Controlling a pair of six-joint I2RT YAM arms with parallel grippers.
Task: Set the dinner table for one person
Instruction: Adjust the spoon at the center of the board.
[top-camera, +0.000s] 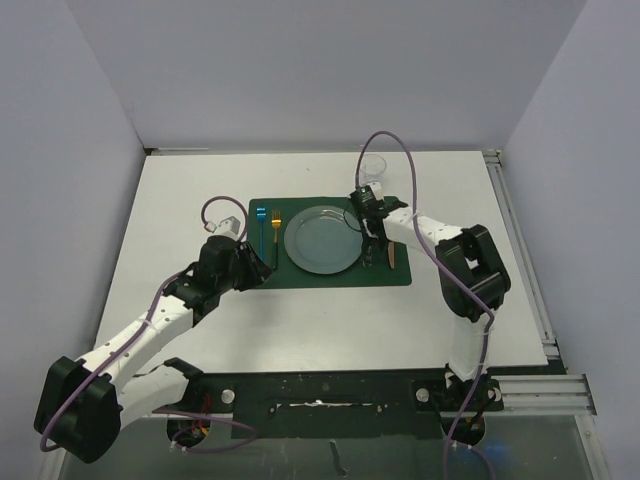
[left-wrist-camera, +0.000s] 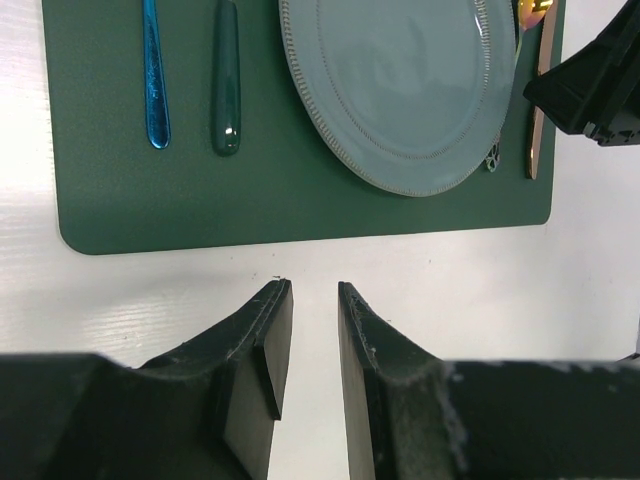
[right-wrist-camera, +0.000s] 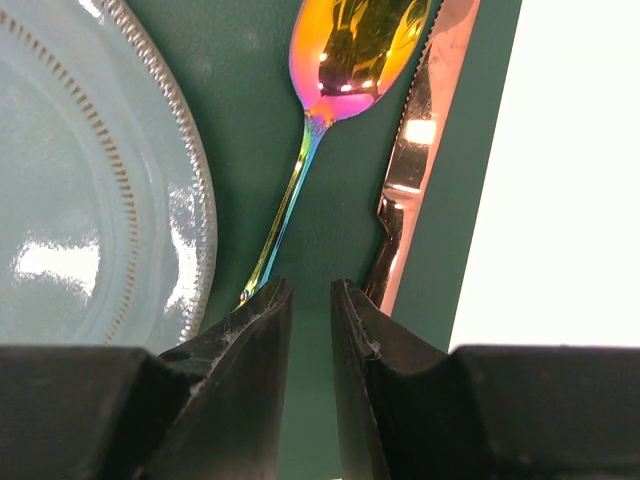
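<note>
Table (top-camera: 200, 200): white, flat, rectangular, by far the largest thing in view.
Rails (top-camera: 520, 245): aluminium, running along the table's right and near edges.
Mat (top-camera: 330, 278): dark green rectangle with rounded corners, lying flat on the table near its middle, long sides parallel to the near edge, white top showing all round it.
Glass (top-camera: 373, 168): clear, upright, standing on the white top beyond the mat's far right corner, apart from the mat.
</note>
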